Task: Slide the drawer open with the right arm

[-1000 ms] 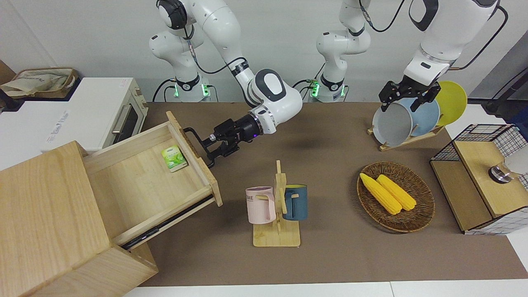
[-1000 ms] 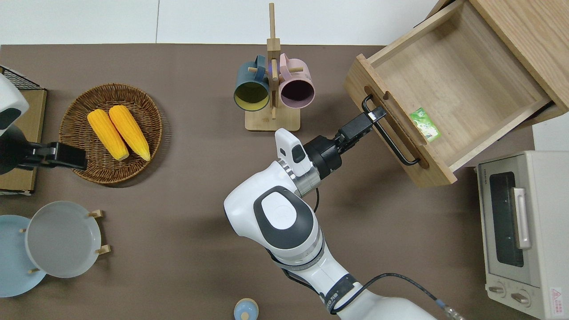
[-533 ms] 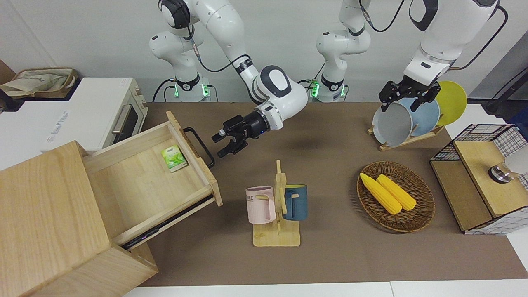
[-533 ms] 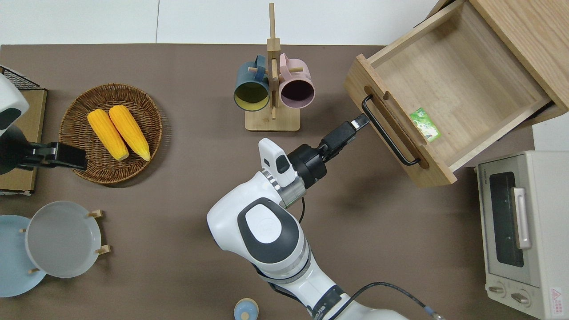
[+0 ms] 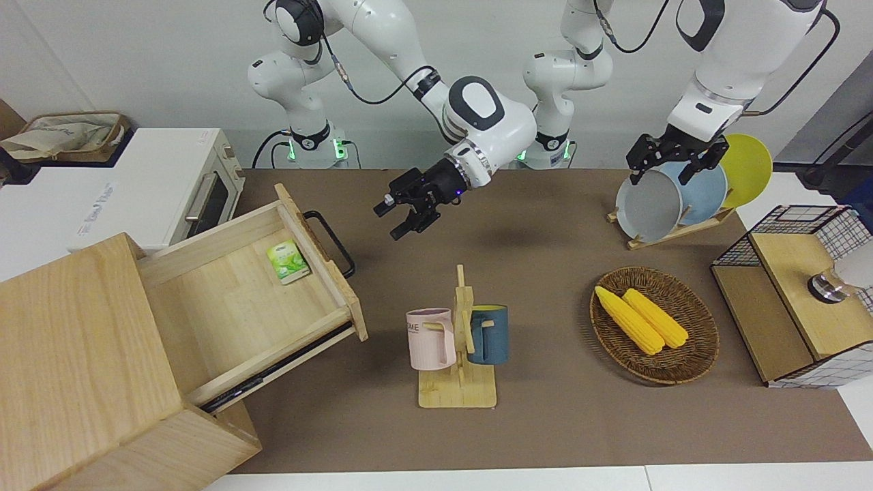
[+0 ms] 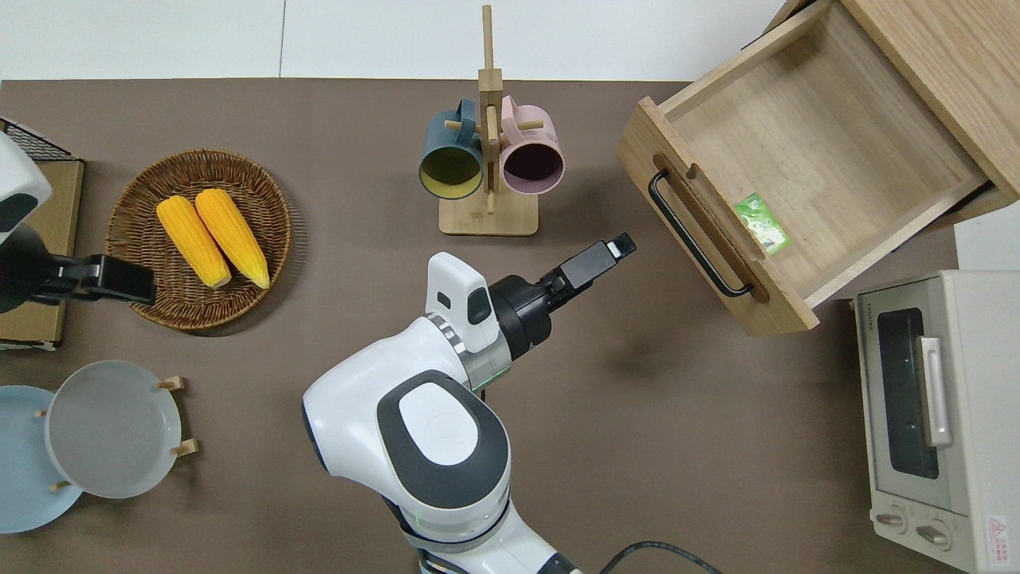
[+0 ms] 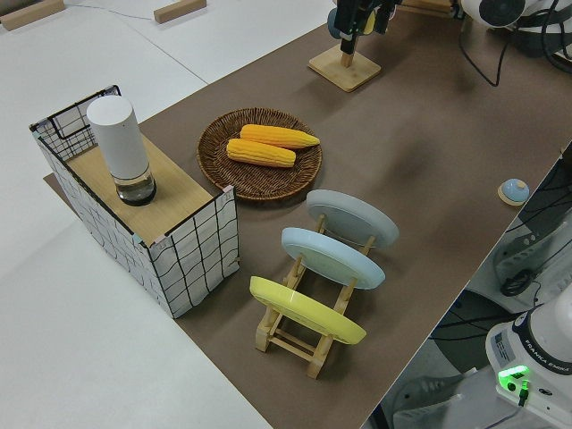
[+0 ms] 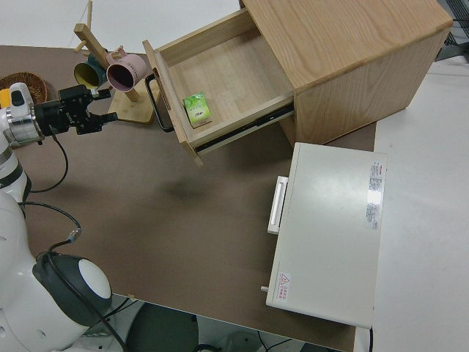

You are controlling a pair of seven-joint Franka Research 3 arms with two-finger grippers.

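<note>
Clearing away is the step you are carrying out: the drawer (image 5: pixel 259 300) is standing fully extended from its pale-wood cabinet (image 5: pixel 89 368) at the right arm's end of the table, a green packet (image 5: pixel 288 261) lying inside. Your right gripper (image 5: pixel 402 217) is hanging empty, jaws parted, apart from the black handle (image 6: pixel 695 237). You are best lifting clear of the mug rack (image 6: pixel 488 135). Left arm: parked.

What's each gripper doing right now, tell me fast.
Right gripper: open, holding nothing, clear of the drawer handle.
Left gripper: parked; open.
</note>
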